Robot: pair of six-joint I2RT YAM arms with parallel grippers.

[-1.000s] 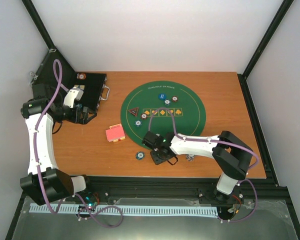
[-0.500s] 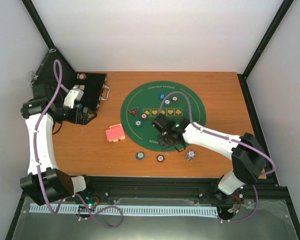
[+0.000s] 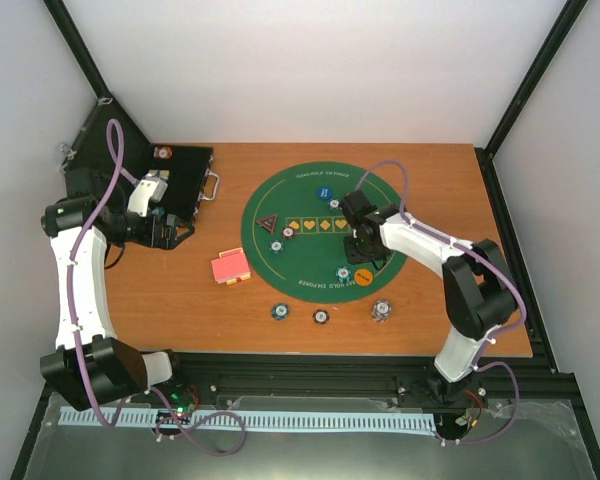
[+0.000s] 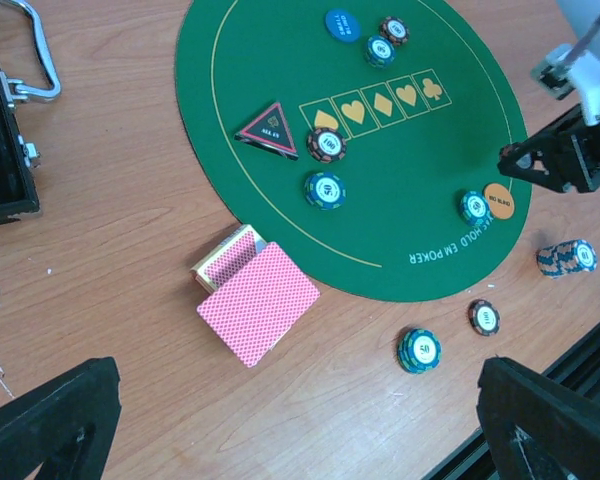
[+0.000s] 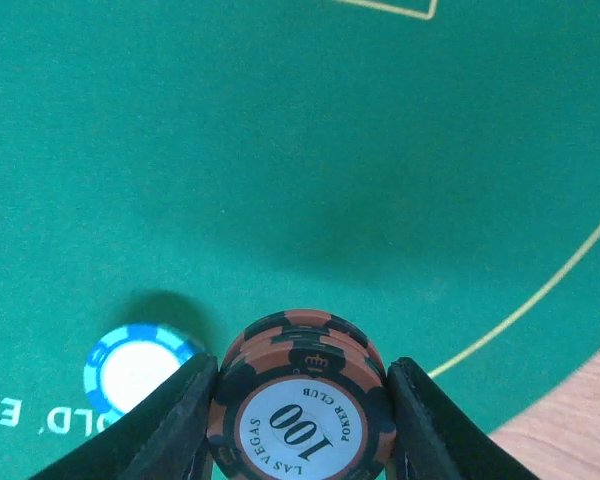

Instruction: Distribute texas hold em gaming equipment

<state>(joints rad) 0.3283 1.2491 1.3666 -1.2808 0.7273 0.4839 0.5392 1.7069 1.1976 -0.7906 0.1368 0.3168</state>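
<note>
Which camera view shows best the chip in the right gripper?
The right wrist view: the orange-and-black 100 chip sits clamped in the right gripper, print readable. The top external and left wrist views show only that gripper over the green mat; the chip cannot be made out.

Mat (image 4: pixel 280 60): green felt, yellow ring line, yellow suit symbols in yellow boxes.
100 chip (image 5: pixel 302 405): orange and dark edge segments, white centre.
Neighbouring chip (image 5: pixel 132 368): light blue, white centre.
Cards (image 4: pixel 262 303): red backs, fine crosshatch.
Blue button (image 4: pixel 342 22), orange button (image 4: pixel 498 201): 1 of each.
Triangular button (image 4: pixel 269 131): dark, red edge.
Table (image 4: pixel 110 230): wood-brown.
</note>
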